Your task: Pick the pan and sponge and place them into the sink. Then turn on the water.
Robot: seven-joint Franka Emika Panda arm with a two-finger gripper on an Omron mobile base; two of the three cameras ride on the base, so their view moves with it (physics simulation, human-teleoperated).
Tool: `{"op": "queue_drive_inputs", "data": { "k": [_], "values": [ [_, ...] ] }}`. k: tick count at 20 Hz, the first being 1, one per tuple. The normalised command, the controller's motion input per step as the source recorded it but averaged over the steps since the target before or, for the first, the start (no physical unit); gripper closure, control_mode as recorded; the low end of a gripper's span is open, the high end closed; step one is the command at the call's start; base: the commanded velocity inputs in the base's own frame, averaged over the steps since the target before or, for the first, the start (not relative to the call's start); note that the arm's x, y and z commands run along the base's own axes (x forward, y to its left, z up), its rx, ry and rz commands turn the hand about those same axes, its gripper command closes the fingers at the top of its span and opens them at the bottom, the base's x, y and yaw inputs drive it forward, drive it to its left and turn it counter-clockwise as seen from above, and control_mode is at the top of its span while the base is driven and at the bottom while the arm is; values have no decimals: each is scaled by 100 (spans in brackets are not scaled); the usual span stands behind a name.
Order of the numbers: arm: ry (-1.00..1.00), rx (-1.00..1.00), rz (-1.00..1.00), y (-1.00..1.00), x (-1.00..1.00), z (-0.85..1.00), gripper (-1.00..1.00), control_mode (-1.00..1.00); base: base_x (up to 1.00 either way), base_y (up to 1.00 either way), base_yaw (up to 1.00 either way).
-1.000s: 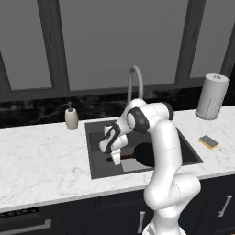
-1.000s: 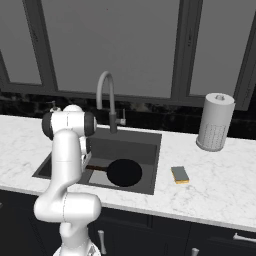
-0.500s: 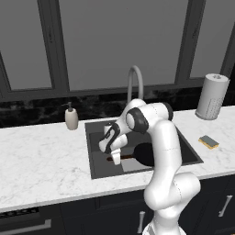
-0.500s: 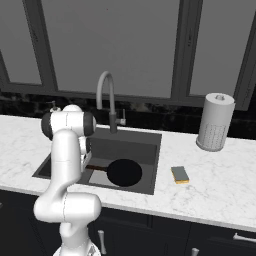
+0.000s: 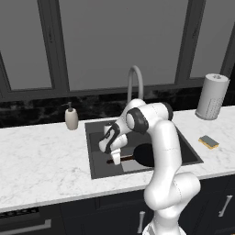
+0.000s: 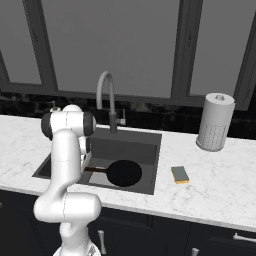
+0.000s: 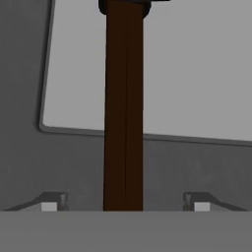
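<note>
The black pan (image 5: 143,154) lies flat on the bottom of the dark grey sink (image 5: 97,134), also seen as the pan (image 6: 124,173) in the sink (image 6: 136,148). My gripper (image 5: 115,158) hangs low in the basin over the pan's reddish-brown handle (image 7: 123,108). In the hand view the gripper (image 7: 122,203) is open, its fingertips (image 7: 49,204) standing well clear on either side of the handle. The yellow sponge (image 5: 209,142) rests on the counter right of the sink, scrubbing side up, shown again as the sponge (image 6: 180,174). No water runs from the gooseneck faucet (image 5: 134,81).
A beige soap dispenser (image 5: 70,117) stands at the sink's back left corner. A paper towel roll (image 6: 215,122) stands on the counter at the far right, behind the sponge. White marble counter (image 5: 41,160) stretches left of the basin.
The jaws have opened and let go of the pan's handle. The arm and the pan have hardly moved.
</note>
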Motion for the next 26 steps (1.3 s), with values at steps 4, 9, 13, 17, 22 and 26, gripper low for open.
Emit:
{"op": "queue_drive_inputs", "data": {
  "k": [4, 9, 13, 17, 22, 26],
  "values": [
    [0, 0, 0, 0, 0, 0, -100, -100, 0, 0, 0],
    [2, 1, 1, -11, -16, 35, -100, -100, 0, 0, 0],
    [0, 1, 10, -29, -70, 95, -100, -100, 0, 0, 0],
    [0, 4, 7, -24, -90, 98, -100, -100, 0, 0, 0],
    [0, 1, 1, -3, -77, 98, -100, -100, 0, 0, 0],
    [0, 1, 3, -6, -71, 100, -100, -100, 0, 0, 0]
  ]
}}
